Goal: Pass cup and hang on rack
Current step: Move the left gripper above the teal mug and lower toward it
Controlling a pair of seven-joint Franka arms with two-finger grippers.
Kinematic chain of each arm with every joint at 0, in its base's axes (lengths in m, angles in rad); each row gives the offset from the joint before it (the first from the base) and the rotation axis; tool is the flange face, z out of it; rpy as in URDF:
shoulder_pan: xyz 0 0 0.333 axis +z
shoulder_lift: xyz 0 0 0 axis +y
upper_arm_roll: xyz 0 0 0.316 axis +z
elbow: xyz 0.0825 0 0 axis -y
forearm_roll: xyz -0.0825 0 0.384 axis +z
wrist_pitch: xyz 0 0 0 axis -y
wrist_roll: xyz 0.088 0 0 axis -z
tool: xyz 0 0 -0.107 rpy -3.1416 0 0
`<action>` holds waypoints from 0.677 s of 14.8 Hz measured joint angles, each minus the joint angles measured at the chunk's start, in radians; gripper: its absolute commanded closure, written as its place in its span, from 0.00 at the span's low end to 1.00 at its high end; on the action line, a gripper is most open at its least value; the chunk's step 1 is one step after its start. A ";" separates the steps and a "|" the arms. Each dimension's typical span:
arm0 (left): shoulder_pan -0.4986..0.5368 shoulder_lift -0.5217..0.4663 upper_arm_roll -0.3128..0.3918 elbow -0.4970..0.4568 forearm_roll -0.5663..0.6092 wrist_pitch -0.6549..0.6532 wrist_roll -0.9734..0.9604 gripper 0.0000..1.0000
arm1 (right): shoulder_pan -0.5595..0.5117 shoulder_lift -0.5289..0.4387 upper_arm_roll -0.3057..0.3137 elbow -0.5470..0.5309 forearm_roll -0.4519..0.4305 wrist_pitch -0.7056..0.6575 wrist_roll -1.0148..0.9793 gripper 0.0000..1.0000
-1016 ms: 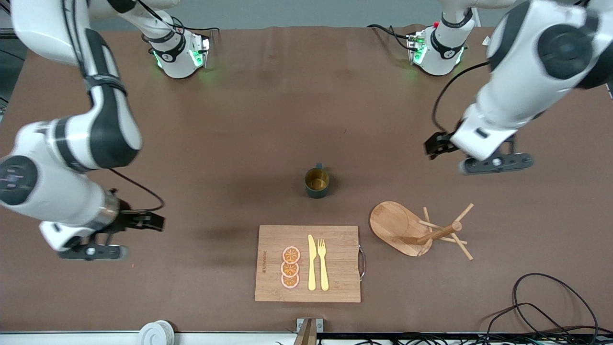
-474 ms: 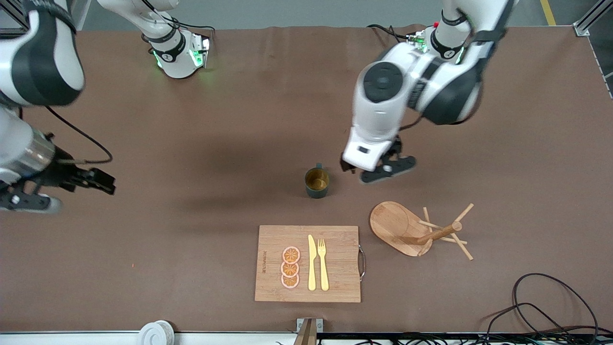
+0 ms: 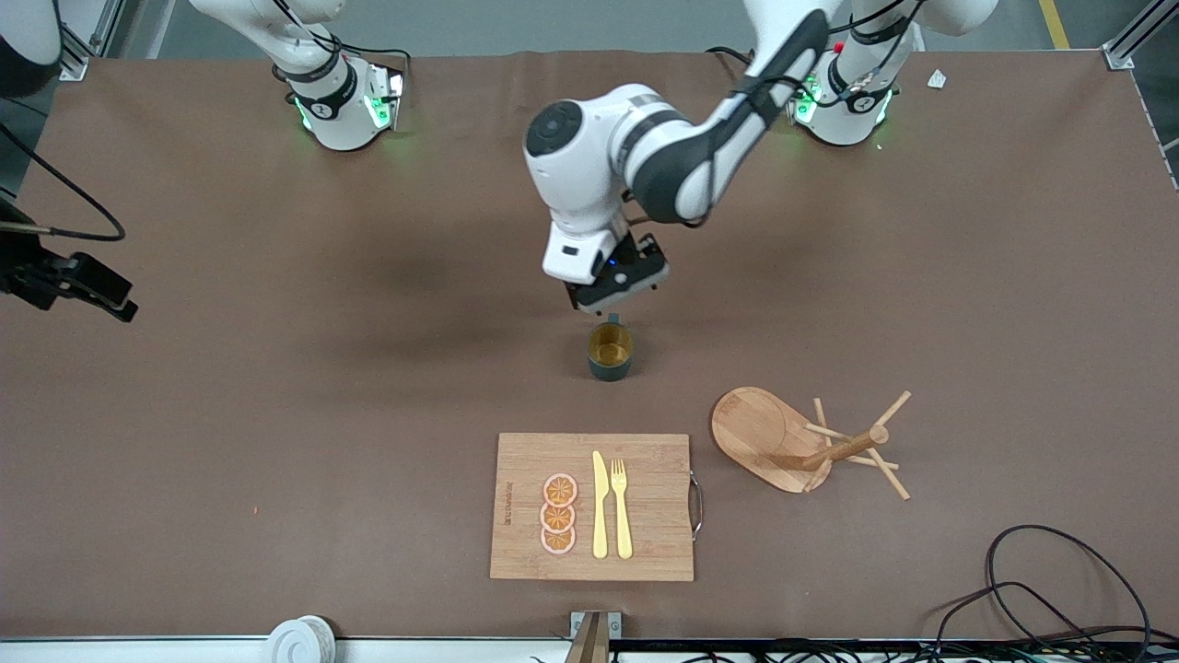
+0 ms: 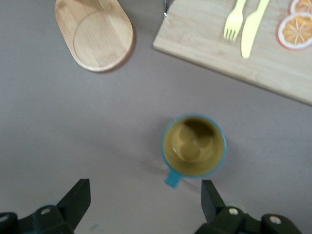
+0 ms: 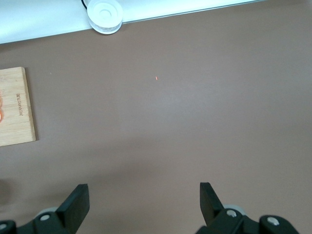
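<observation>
One brown table (image 3: pixel 368 368) bears cup (image 3: pixel 610 352) and rack (image 3: pixel 801 442).

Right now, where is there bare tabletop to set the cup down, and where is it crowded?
Bare: the stretch between the cup and the right gripper, and between the two bases. Crowded: the cutting board and rack, side by side nearest the front camera; the left gripper hangs by the cup.

cup (image 3: pixel 609 351) farther from the front camera than cutting board (image 3: pixel 645 543), rack (image 3: pixel 798 440) beside board
</observation>
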 measured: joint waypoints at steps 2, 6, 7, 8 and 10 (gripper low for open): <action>-0.066 0.034 0.000 0.000 0.087 0.000 -0.109 0.00 | -0.001 0.000 0.000 0.017 0.000 -0.026 0.000 0.00; -0.176 0.121 0.000 -0.006 0.306 0.000 -0.369 0.00 | -0.001 0.000 0.010 0.021 0.000 -0.038 0.000 0.00; -0.197 0.137 0.000 -0.016 0.342 0.001 -0.413 0.00 | 0.000 0.000 0.014 0.021 0.000 -0.052 0.000 0.00; -0.216 0.146 0.000 -0.032 0.372 0.001 -0.446 0.00 | 0.000 0.000 0.016 0.021 0.000 -0.060 0.000 0.00; -0.244 0.150 0.000 -0.080 0.439 0.002 -0.544 0.00 | 0.000 0.000 0.016 0.021 0.000 -0.055 0.000 0.00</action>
